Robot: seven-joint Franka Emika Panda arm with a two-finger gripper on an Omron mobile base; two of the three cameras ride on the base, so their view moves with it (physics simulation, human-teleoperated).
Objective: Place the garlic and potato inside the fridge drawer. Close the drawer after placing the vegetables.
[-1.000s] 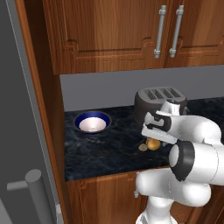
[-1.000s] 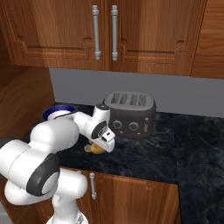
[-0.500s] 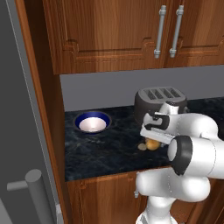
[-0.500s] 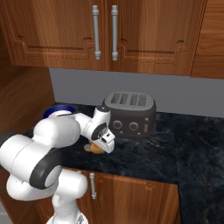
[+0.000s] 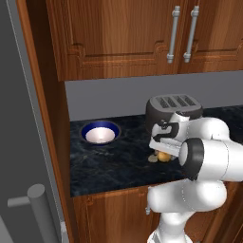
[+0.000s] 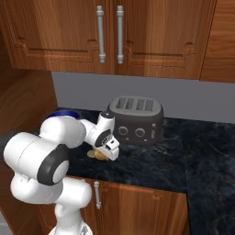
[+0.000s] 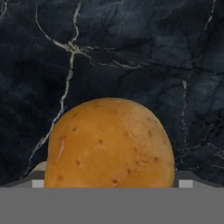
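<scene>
The potato [image 5: 164, 155], a golden-brown oval, lies on the dark marble counter [image 5: 114, 163] in front of the toaster. It looms large and speckled in the hand view [image 7: 109, 144]. The garlic [image 5: 153, 159], a small pale lump, rests just to its left and touches it [image 6: 92, 154]. My gripper [image 5: 163, 151] points down right over the potato [image 6: 100, 155]. It stands open, with a fingertip [image 7: 38, 178] showing low on each side of the potato. The fridge drawer is out of view.
A dark four-slot toaster [image 5: 173, 108] stands right behind the hand. A blue bowl [image 5: 99, 133] sits at the counter's back left. The grey fridge door [image 5: 19, 142] with its handle [image 5: 40, 209] rises at the left. Wooden cabinets [image 6: 110, 36] hang overhead.
The hand has eased a little left and down, closing in on the potato. The potato and garlic have shifted slightly left.
</scene>
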